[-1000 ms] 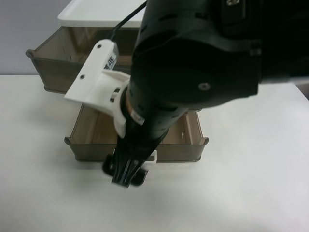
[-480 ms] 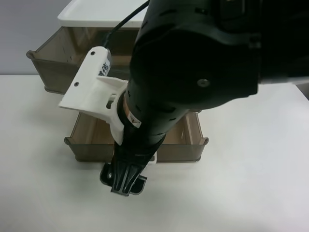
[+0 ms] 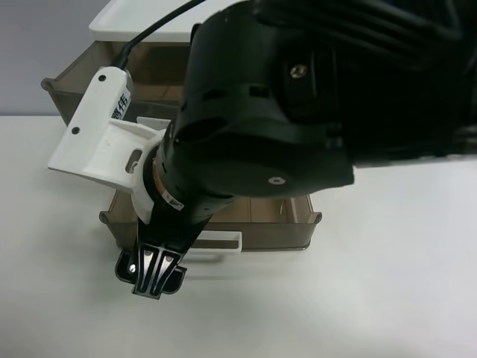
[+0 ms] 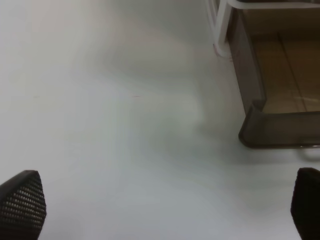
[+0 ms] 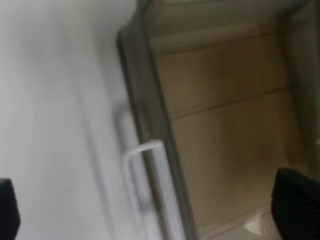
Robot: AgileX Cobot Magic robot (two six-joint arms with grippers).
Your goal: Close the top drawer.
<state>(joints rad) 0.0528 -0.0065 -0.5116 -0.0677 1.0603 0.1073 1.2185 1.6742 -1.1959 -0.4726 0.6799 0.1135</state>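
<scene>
Behind the lower drawer (image 3: 283, 233), well apart from the right gripper (image 3: 151, 277), whose jaws are spread wide, the top drawer (image 3: 63, 97) is seen pulled out, smoky brown and translucent.

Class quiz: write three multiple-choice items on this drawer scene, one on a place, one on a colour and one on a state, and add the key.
1. In the exterior high view, the end effector is: A inside the front drawer; B over the table in front of that drawer; C out of view.
2. The drawer's handle is: A red; B white; C black.
3. The front drawer is: A pulled out; B shut; C upturned.
Key: B, it hangs over bare table beside the handle; B, the loop is plainly white; A, the drawer's floor lies exposed.
</scene>
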